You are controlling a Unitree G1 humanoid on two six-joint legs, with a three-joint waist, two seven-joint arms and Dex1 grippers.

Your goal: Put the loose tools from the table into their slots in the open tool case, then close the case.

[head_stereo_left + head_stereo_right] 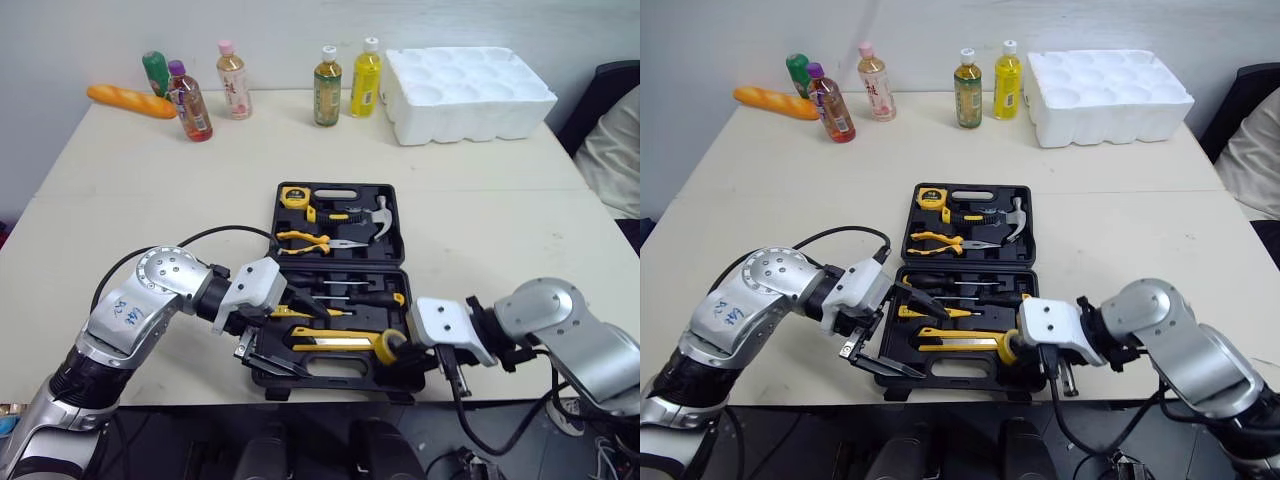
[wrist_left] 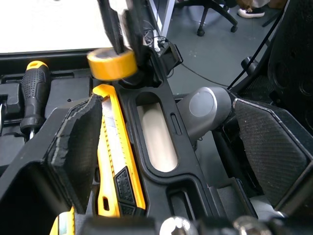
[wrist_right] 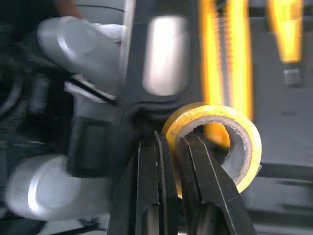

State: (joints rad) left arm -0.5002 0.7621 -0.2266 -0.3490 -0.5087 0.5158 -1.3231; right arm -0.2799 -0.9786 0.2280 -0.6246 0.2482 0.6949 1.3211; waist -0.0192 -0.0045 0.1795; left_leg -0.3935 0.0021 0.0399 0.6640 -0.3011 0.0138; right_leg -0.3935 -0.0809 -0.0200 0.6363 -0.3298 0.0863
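Tool case [image 1: 335, 375]: open, lower middle of the frame, on the tabletop [image 1: 150, 200].
Tape roll [image 1: 380, 348]: yellow, at the case's lower-right corner.
Right pincer [image 3: 172, 147]: pinching the tape roll's wall.
Left pincer [image 2: 168, 117]: spread wide at the case's lower-left corner.

Arms angle inward at the table's [image 1: 150, 200] near edge; left tool [image 2: 166, 127] gapes wide, right tool [image 3: 168, 142] pinches the yellow tape roll [image 3: 247, 147].

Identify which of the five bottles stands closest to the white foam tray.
The bright yellow bottle with the white cap, at the right end of the row, just beside the foam tray; the other four stand farther left.
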